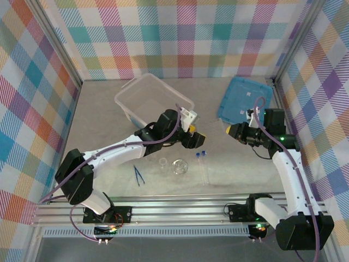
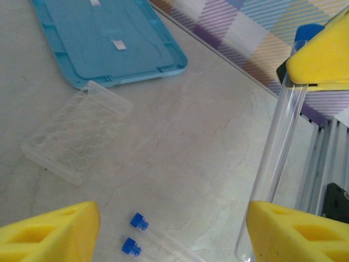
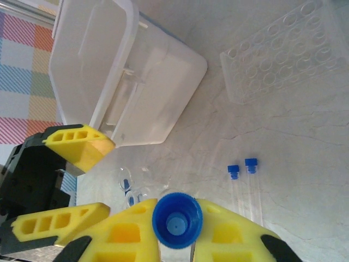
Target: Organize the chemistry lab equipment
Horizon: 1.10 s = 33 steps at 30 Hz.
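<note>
Over the table (image 1: 240, 180), right end effector (image 1: 232, 130) grips clear blue-capped tube (image 3: 177, 221); left end effector (image 2: 172, 232) gapes.

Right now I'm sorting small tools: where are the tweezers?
In the top view the tweezers lie on the table near the front, just left of the tiny beaker and flask.

Pale marbled bench (image 1: 109, 142) carries: translucent box (image 1: 132, 85) back-centre, flat blue lid (image 1: 245, 101) back-right, clear well plate (image 2: 76, 131) near the lid, then front row left to right: dark blue tweezers (image 1: 138, 174), tiny beaker (image 1: 163, 162), glass flask (image 1: 178, 166), two blue-capped tubes (image 1: 203, 164) lying flat.
</note>
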{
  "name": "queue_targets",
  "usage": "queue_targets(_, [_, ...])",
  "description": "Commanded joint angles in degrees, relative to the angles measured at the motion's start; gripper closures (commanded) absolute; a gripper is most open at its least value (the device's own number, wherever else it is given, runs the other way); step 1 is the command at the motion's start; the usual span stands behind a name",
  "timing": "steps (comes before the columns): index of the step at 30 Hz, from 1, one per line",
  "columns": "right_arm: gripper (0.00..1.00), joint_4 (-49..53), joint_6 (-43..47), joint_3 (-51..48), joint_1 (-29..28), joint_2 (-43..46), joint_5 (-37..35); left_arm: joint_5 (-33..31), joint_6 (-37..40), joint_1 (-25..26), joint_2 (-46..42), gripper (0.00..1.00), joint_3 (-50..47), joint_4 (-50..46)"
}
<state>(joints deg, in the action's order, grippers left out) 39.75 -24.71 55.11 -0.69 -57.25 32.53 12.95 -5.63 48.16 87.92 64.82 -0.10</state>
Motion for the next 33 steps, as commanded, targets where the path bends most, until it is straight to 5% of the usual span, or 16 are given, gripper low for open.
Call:
queue_targets(1, [0.97, 0.08, 1.01, 2.60, -0.04, 0.13, -3.06, -2.55, -1.23, -0.68, -2.30, 0.29, -1.01, 1.86])
queue_targets(23, [0.96, -7.46, 5.09, 15.27, -25.39, -16.21, -50.24, -13.58, -1.39, 1.77, -8.29, 0.29, -4.97, -4.58])
queue_targets(33, [0.96, -19.13, 5.57, 16.26, -31.35, -24.31, -59.43, -21.51, -2.37, 2.65, -16.26, 0.30, -10.64, -8.58])
